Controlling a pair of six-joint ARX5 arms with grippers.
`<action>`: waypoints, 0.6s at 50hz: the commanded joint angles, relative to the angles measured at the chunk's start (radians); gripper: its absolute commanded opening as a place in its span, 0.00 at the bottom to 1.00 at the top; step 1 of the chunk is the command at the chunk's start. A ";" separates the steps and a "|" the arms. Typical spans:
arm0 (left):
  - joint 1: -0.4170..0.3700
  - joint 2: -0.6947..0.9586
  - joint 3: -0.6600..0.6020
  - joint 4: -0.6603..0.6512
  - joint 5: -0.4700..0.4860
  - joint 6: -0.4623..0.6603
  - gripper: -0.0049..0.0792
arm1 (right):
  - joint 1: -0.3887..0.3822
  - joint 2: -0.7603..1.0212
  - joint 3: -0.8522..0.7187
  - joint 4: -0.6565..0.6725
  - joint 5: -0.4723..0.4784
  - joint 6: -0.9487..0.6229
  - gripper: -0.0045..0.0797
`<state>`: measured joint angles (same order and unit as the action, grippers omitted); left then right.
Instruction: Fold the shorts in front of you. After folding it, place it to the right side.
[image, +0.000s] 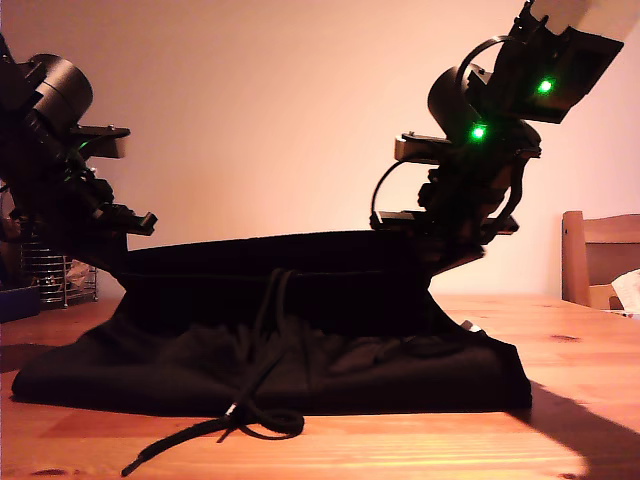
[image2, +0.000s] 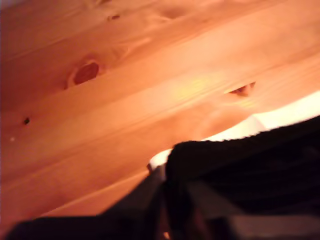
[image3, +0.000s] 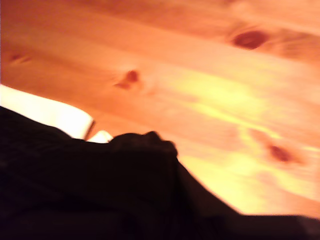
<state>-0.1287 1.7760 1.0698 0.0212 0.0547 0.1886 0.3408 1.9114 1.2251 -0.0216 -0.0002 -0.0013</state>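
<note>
Shorts: black soft-fabric shorts (image: 300, 340) with a gathered waistband, spread across the knotty pine table (image: 580, 330); their far edge is lifted into a taut ridge between the two arms while the near part lies flat on the wood.
Drawstring: long black cord (image: 240, 425) trailing off the front hem onto the table, looped and loose.
Fold progress: I'd call it mid-first-fold. The raised edge is up in the air and not laid over anything yet, so the fold isn't closed.
Left to do: by my reckoning, carry that edge across, lay it down, fold again if needed, then move the bundle to the side. None of the placing has begun.
First gripper: my first gripper (image2: 172, 200) looks clamped on a dark bunched edge of the shorts, fabric wedged between its jaws.
Second gripper: my second gripper's jaws are buried under black cloth in its own view, so I cannot tell whether they are closed, though fabric drapes right over them.
Which arm is which: the wrist views don't settle it; both show only cloth over bare wood.
Hard to see: dim orange light and blurred wrist views.
</note>
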 joint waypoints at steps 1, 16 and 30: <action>0.019 0.014 0.001 0.010 -0.006 0.003 0.46 | -0.016 -0.003 0.008 0.018 0.012 0.000 0.39; 0.020 0.010 0.008 0.101 -0.010 0.003 0.48 | -0.014 -0.003 0.011 0.040 -0.012 0.001 0.41; 0.017 0.004 0.039 0.110 0.002 0.002 0.53 | -0.014 -0.003 0.083 -0.020 -0.053 -0.002 0.48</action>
<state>-0.1169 1.7760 1.0870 0.1173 0.0547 0.1890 0.3332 1.9114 1.2751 -0.0425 -0.0505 -0.0013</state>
